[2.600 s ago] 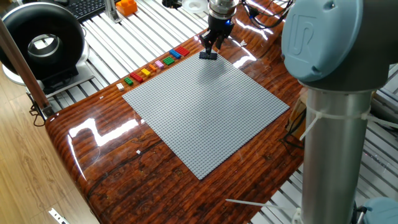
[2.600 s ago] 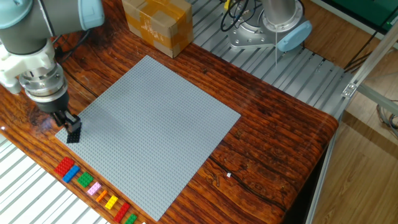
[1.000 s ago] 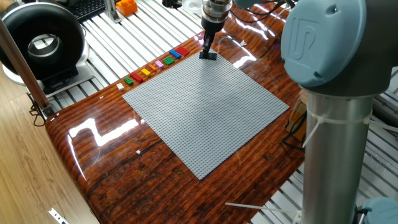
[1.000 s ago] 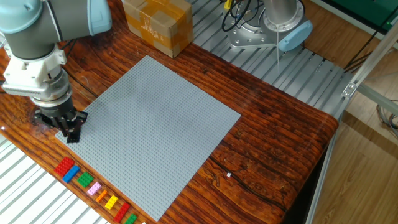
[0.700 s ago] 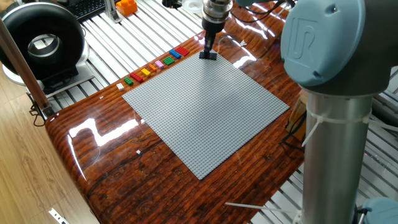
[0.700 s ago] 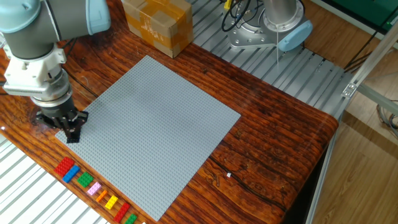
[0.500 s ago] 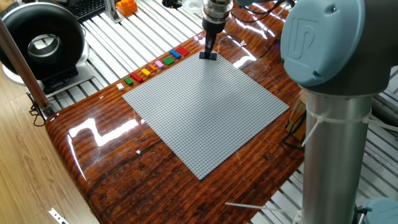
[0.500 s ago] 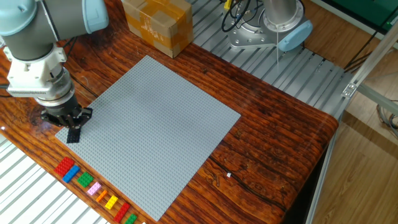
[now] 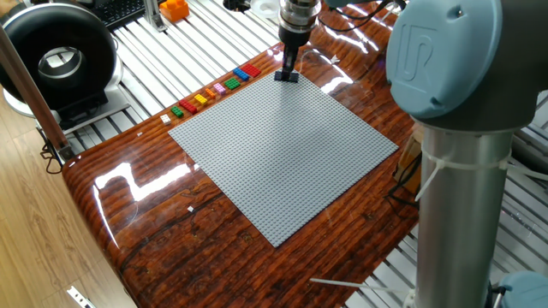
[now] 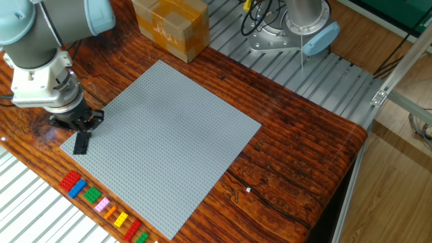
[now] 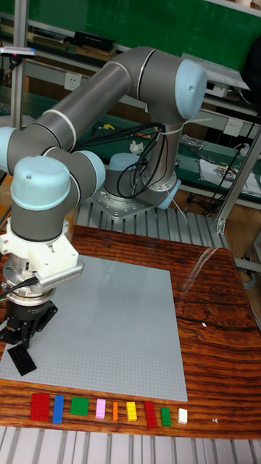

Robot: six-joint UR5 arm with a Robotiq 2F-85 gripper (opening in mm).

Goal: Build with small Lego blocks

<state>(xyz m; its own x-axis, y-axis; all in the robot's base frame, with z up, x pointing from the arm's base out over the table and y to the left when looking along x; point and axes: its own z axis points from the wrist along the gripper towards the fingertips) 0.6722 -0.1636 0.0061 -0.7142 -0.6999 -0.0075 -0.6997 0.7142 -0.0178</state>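
A black small Lego block (image 10: 81, 142) (image 11: 22, 359) (image 9: 287, 77) lies on one corner of the large grey baseplate (image 10: 169, 128) (image 11: 109, 319) (image 9: 282, 154). My gripper (image 10: 79, 122) (image 11: 26, 328) (image 9: 291, 62) hangs just above that block, its fingers nearly closed and holding nothing. Several more small Lego blocks, red, blue, green, pink, orange and yellow, sit in a row (image 10: 104, 206) (image 11: 109, 409) (image 9: 214, 88) on the wood beside the plate's edge.
A cardboard box (image 10: 170, 27) stands beyond the plate's far corner. My own base (image 10: 297, 30) sits on the slatted metal. A black ring-shaped device (image 9: 56, 60) and an orange object (image 9: 174, 8) lie off the table. A thick arm column (image 9: 462, 171) fills the right.
My gripper turned over the plate's corner, pressed the black block down, closed further and ended a little lower. The block stays on the plate.
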